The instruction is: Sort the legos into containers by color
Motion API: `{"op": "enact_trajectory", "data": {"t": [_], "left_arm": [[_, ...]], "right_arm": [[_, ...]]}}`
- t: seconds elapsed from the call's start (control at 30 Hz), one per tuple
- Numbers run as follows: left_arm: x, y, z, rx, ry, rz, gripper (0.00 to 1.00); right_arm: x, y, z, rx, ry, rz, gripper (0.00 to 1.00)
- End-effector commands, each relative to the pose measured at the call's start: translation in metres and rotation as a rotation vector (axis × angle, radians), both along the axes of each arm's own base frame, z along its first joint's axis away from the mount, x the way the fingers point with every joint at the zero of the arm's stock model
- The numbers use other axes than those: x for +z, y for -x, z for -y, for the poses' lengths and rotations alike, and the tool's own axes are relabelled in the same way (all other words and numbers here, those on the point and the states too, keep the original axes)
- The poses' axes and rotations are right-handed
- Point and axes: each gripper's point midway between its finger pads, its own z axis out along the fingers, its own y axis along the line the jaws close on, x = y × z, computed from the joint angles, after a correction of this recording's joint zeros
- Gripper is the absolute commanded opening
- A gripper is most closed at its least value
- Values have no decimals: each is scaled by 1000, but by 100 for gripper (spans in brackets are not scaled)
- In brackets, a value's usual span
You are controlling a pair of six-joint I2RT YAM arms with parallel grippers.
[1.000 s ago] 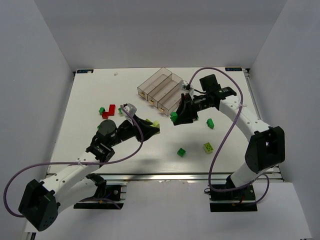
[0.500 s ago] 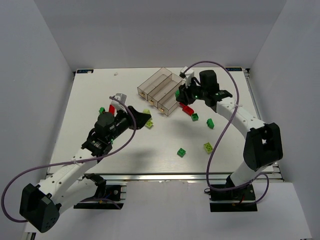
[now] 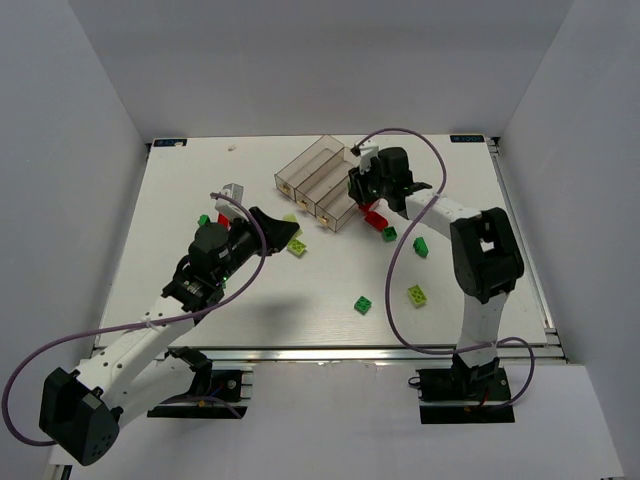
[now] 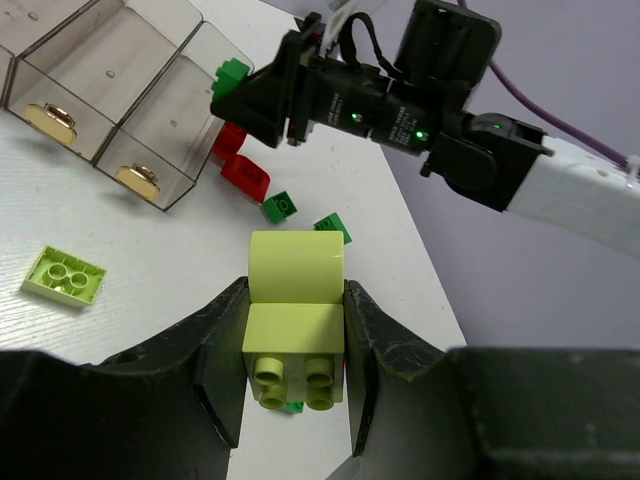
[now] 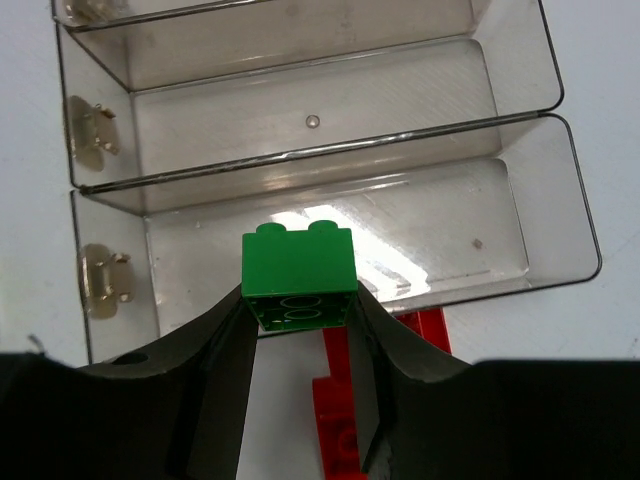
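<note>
The containers (image 3: 318, 180) are joined smoky clear trays at the back centre. My right gripper (image 3: 358, 187) is shut on a dark green brick (image 5: 299, 273) and holds it above the near edge of the rightmost tray (image 5: 560, 190). It also shows in the left wrist view (image 4: 235, 90). My left gripper (image 3: 288, 232) is shut on a pale yellow-green brick (image 4: 295, 320) and holds it above the table, left of the trays. The trays in the right wrist view look empty.
Red bricks (image 3: 374, 217) lie just right of the trays, under my right gripper (image 5: 345, 420). Loose green bricks (image 3: 389, 234), (image 3: 421, 246), (image 3: 362, 305) and a yellow-green brick (image 3: 416, 295) lie at centre right. A yellow-green plate (image 3: 298, 248) lies under my left gripper. A green brick (image 3: 204, 220) lies at the left.
My right gripper carried the green brick back and down to the rightmost tray. My left gripper moved back and slightly left with the yellow-green brick.
</note>
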Motion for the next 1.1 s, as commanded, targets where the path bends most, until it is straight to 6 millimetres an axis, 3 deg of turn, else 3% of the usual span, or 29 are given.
{"op": "enact_trajectory", "data": {"t": [0.0,0.5,0.67,0.83,0.9,0.97,1.0,1.07], "left_arm": [[25,0,-2,15,52,37,0],[22,-5,6,-8,49,20,0],[21,-6,7,-11,51,20,0],[19,-7,11,-29,50,21,0],[19,-7,13,-42,49,24,0],[20,-4,17,-74,45,33,0],[20,-2,19,-89,46,39,0],[19,1,23,-120,44,51,0]], "right_arm": [[41,-31,-14,-14,-50,122,4],[15,-41,-21,9,-30,93,46],[12,-35,-18,23,-6,94,54],[24,-31,-17,36,-10,115,63],[38,-27,-18,57,-22,130,68],[47,-18,-20,114,-7,132,77],[68,-7,-29,196,-28,156,80],[72,21,-31,333,-17,105,85]]}}
